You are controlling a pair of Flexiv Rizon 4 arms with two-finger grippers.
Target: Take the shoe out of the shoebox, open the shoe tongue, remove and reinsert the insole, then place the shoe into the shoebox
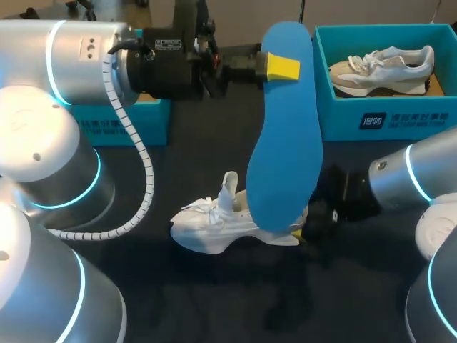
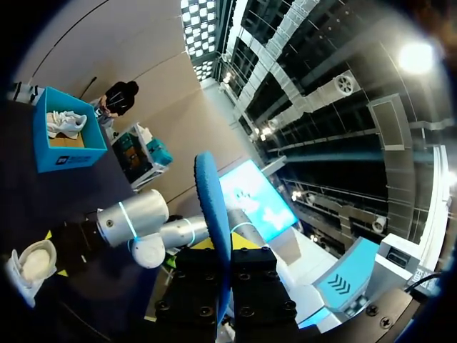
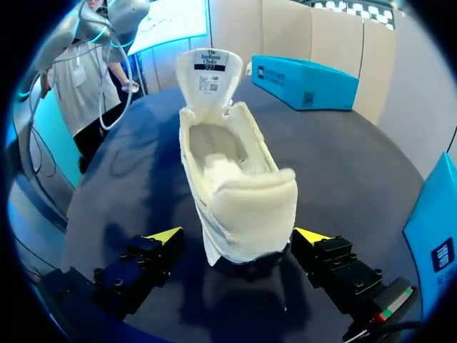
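Insole [image 1: 285, 143], blue and long, is held up over the middle of the table [image 1: 214, 307] by the left gripper [image 1: 275, 68]. Its upper end is pinched at about twelve o'clock, and one yellow fingertip [image 1: 283, 68] is pressed flat on its face. In the left wrist view the insole is seen edge-on, clamped between the two black fingers from both sides. Its lower end hangs down in front of the shoe [image 1: 214, 229].

The white shoe is stood on its sole on the dark table, a little toward six o'clock from the middle. Its toe is turned to nine o'clock and its heel to three o'clock. The tongue [image 3: 207, 71] is folded up and stands upright, and the pale inside of the shoe is laid open to view.

The right gripper [image 3: 237, 235] is placed at the heel. Its fingers [image 3: 164, 236] are spread wide, one on each side of the heel, and neither is seen touching it.

The teal shoebox [image 1: 343, 107] is set at about two o'clock, with a second shoe [image 1: 385, 68] lying inside. Another teal box [image 1: 128, 121] is seen at ten o'clock, partly hidden behind the left arm.
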